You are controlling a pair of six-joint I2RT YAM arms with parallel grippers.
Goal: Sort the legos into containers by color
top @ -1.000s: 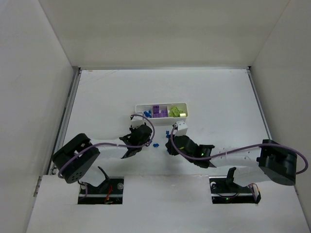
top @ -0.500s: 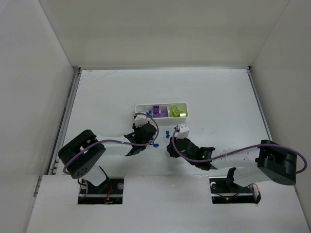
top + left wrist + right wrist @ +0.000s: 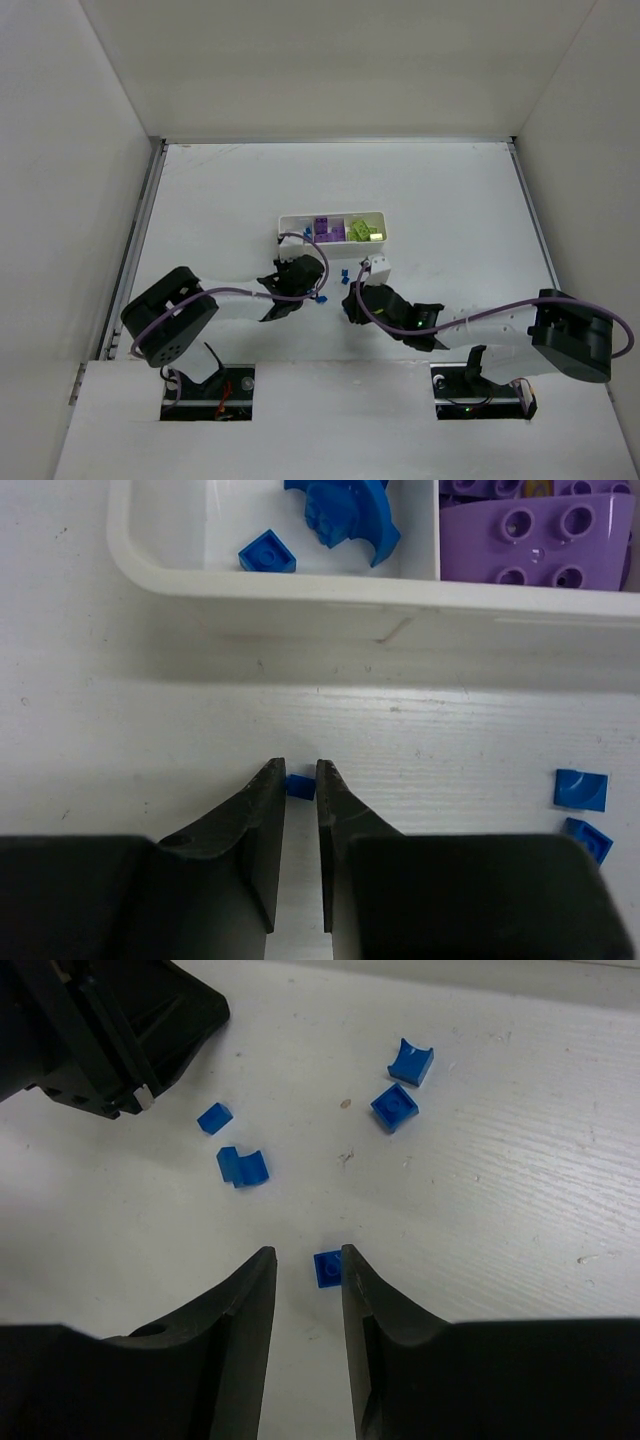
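The white three-compartment tray (image 3: 290, 219) holds blue pieces (image 3: 340, 515) on the left, purple blocks (image 3: 530, 535) in the middle and lime-green bricks (image 3: 364, 231) on the right. My left gripper (image 3: 298, 770) is low over the table just in front of the tray (image 3: 300, 585), its jaws closed on a tiny blue piece (image 3: 299, 787) at their tips. My right gripper (image 3: 307, 1255) is open, a little above the table, over another tiny blue piece (image 3: 327, 1269) that it does not touch yet. In the top view the left gripper (image 3: 300, 280) and right gripper (image 3: 348, 300) are close together.
Several loose blue pieces lie on the table between the grippers: two (image 3: 215, 1118) (image 3: 242, 1167) near the left gripper's black body (image 3: 110, 1030), two farther off (image 3: 395, 1106) (image 3: 411, 1061). Two more (image 3: 580, 788) (image 3: 590, 838) lie right of the left gripper. White walls enclose the table.
The left gripper has shifted a little to the right, toward the loose blue pieces. The right gripper has moved only slightly, to the right. The tray has not moved.
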